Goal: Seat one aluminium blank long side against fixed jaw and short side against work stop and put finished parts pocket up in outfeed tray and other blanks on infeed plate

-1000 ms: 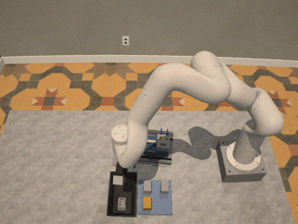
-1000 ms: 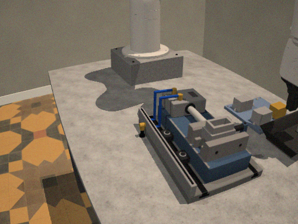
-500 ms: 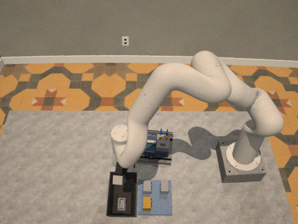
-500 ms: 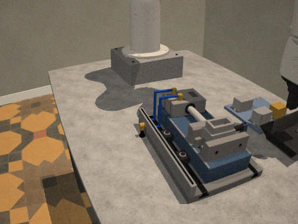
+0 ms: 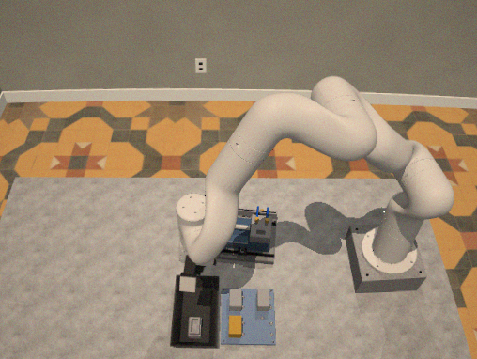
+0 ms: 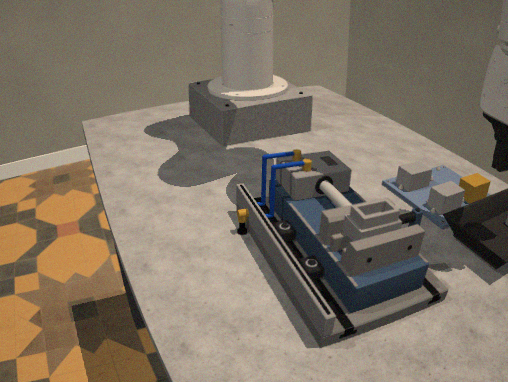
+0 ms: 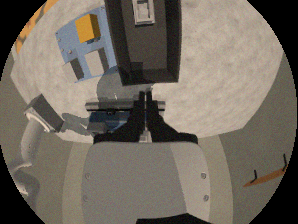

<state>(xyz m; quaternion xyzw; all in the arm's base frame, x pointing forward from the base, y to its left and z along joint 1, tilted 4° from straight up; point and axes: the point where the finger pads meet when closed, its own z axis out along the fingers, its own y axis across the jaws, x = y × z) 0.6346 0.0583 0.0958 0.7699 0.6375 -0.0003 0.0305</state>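
My gripper is shut and empty. It hangs above the vise-side end of the black outfeed tray, and its dark body shows at the right edge of the exterior view. One grey finished part lies flat in the tray, pocket up. Another grey finished part with an open pocket sits in the opening of the vise, between the fixed jaw and the hose-side jaw. The blue infeed plate holds two aluminium blanks and a brass blank.
The arm's base block stands at the right of the table. The arm's links arch over the vise in the top view and hide part of it. A small yellow-topped post stands beside the vise rail.
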